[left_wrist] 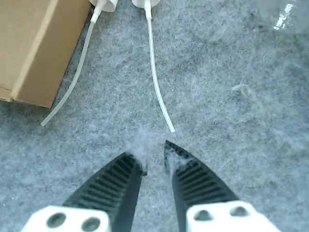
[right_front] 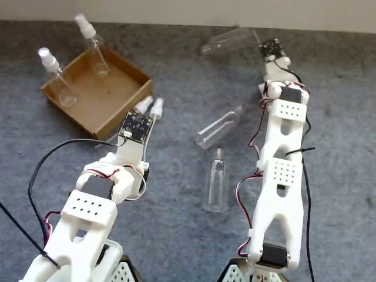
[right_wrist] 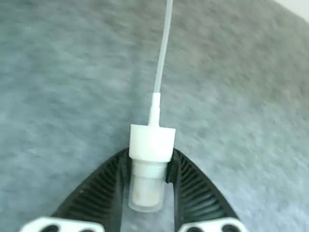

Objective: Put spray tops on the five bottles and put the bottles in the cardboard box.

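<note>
1. Surface: grey carpet (right_front: 176, 235).

2. Nearest item: an uncapped clear bottle (right_front: 215, 179) lies on its side between the two arms, neck pointing far.

3. Just beyond it, a second uncapped bottle (right_front: 220, 126) lies on a diagonal, neck toward the far right.

4. Left gripper (left_wrist: 153, 159): positioned left of centre, tips down at the carpet. The jaws stand narrowly apart with nothing between them.

5. Directly beyond the left gripper, two loose spray tops lie side by side: the left spray top (left_wrist: 104, 5) just beside the box wall, and the right spray top (left_wrist: 145, 4) next to it. Their dip tubes trail back toward the gripper. The right-hand tube (left_wrist: 157, 77) ends just short of the fingertips.

6. Cardboard box (right_front: 103, 94): far left, open side up. It holds two bottles, each fitted with a spray top:
   - the left capped bottle (right_front: 59, 79) leans over the left corner;
   - the far capped bottle (right_front: 94, 47) leans over the far corner.

7. Right gripper (right_wrist: 149, 154): extended to the far right. The jaws are clamped on a third spray top (right_wrist: 150, 142), gripping its lower cap, with the dip tube pointing away from the arm.

8. A fifth bottle (right_front: 226, 40), without a top, lies on its side just left of the right gripper.
</note>
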Available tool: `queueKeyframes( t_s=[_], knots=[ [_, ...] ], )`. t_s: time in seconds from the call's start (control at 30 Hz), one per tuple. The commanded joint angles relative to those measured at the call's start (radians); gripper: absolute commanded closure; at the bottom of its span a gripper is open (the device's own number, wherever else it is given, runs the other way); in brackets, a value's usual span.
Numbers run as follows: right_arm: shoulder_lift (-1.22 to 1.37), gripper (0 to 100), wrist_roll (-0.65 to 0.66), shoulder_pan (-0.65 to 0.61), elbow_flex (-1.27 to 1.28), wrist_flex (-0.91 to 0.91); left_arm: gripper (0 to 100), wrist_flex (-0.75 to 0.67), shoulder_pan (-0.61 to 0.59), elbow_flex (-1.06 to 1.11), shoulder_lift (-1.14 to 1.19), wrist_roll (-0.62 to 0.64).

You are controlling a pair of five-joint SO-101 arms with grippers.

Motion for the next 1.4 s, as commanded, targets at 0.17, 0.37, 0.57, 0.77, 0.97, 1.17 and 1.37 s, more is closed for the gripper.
queueKeyframes(
  t_s=[0.17,0.37,0.57,0.77,0.97,1.17,1.37],
  knots=[
    [-0.012,99.0,-0.009,0.028,-0.102,0.018,99,-0.020,-0.010,-0.004,-0.018,-0.009],
    [-0.013,99.0,0.069,-0.050,-0.101,0.070,99,-0.020,-0.010,-0.004,-0.018,-0.009],
    [-0.018,99.0,0.172,-0.096,-0.101,0.177,99,-0.020,-0.010,0.008,-0.025,-0.009],
    [-0.016,99.0,0.295,-0.105,-0.110,0.183,99,-0.020,-0.010,0.008,-0.025,-0.011],
    [-0.021,99.0,0.094,-0.059,-0.111,0.174,99,-0.020,-0.010,0.008,-0.025,-0.011],
    [-0.022,99.0,-0.012,-0.042,-0.111,0.226,99,-0.020,-0.010,0.008,-0.025,-0.011],
    [-0.101,99.0,-0.098,-0.051,-0.111,0.303,99,-0.020,-0.010,0.008,-0.025,-0.011]
  ],
)
